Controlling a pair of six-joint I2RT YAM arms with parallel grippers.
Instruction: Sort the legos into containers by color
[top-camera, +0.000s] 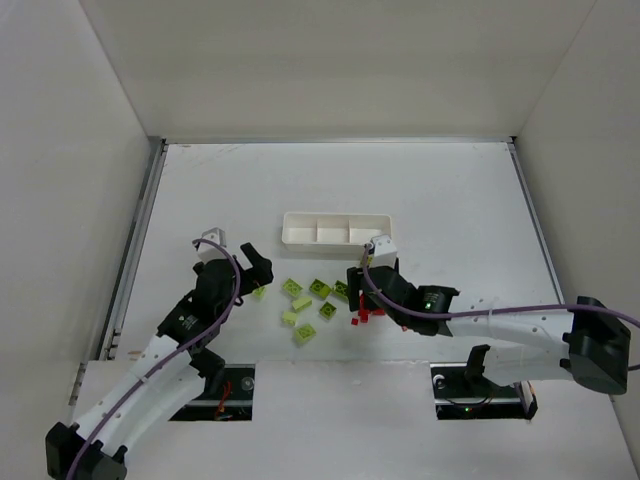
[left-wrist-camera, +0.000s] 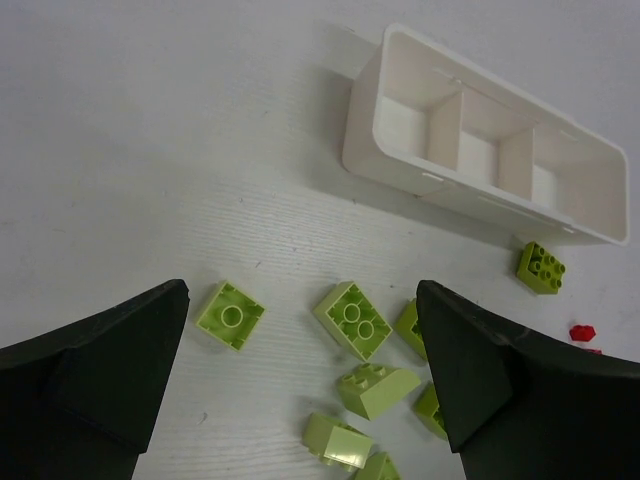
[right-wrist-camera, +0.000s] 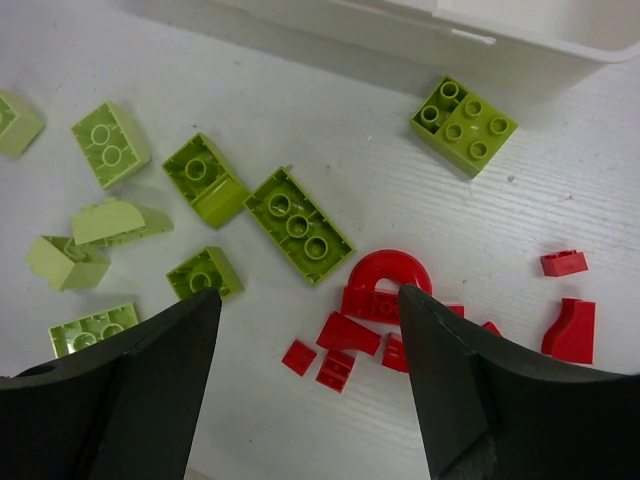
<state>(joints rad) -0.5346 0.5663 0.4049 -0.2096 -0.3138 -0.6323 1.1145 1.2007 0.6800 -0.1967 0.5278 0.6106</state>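
The white three-compartment tray (top-camera: 335, 243) lies at mid-table; its compartments look empty in the left wrist view (left-wrist-camera: 400, 165). Several lime-green legos (top-camera: 310, 300) lie scattered in front of it, with small red legos (top-camera: 368, 316) to their right. My left gripper (top-camera: 255, 268) is open and empty, hovering over the green bricks (left-wrist-camera: 353, 320) at the left of the pile. My right gripper (top-camera: 358, 290) is open and empty, low over the red pieces. A red arch piece (right-wrist-camera: 388, 280) lies just by its right finger, with tiny red bits (right-wrist-camera: 340, 350) between the jaws.
White walls enclose the table on three sides. A green 2x3 brick (right-wrist-camera: 463, 125) lies close to the tray's front wall (right-wrist-camera: 400, 30). Two more red pieces (right-wrist-camera: 570, 330) lie apart to the right. A long green brick (right-wrist-camera: 298, 225) lies upside down.
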